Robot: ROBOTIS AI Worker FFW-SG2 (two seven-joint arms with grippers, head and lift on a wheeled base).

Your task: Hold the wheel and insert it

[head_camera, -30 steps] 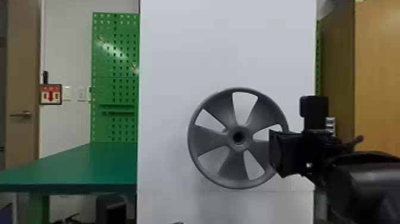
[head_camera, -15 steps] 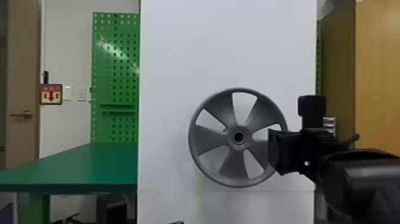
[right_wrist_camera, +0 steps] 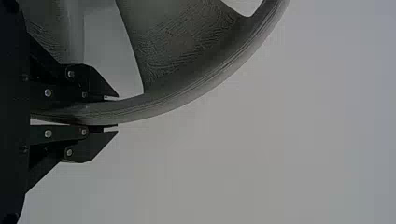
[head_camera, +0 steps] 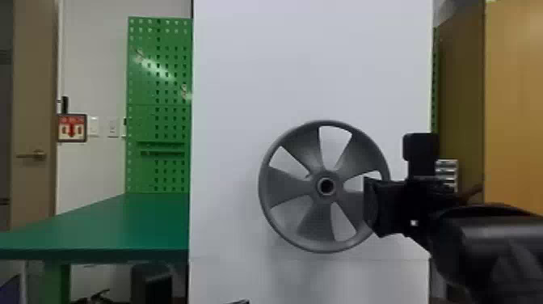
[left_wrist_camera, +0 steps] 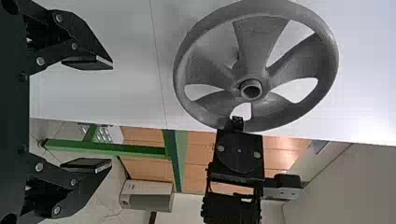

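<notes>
we judge the wheel (head_camera: 289, 186) light, stiff, best held where our right pincer (right_wrist_camera: 116, 112) clamps its rim (right_wrist_camera: 159, 102), outward from the hub (head_camera: 318, 186); left pincer (left_wrist_camera: 112, 113) gapes.

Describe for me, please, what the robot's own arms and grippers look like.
The right arm has a smooth, rounded black casing and a small white spot towards its gripper. The left gripper and right gripper are black too, with jointed links, pale round screw heads and tapered fingers.
</notes>
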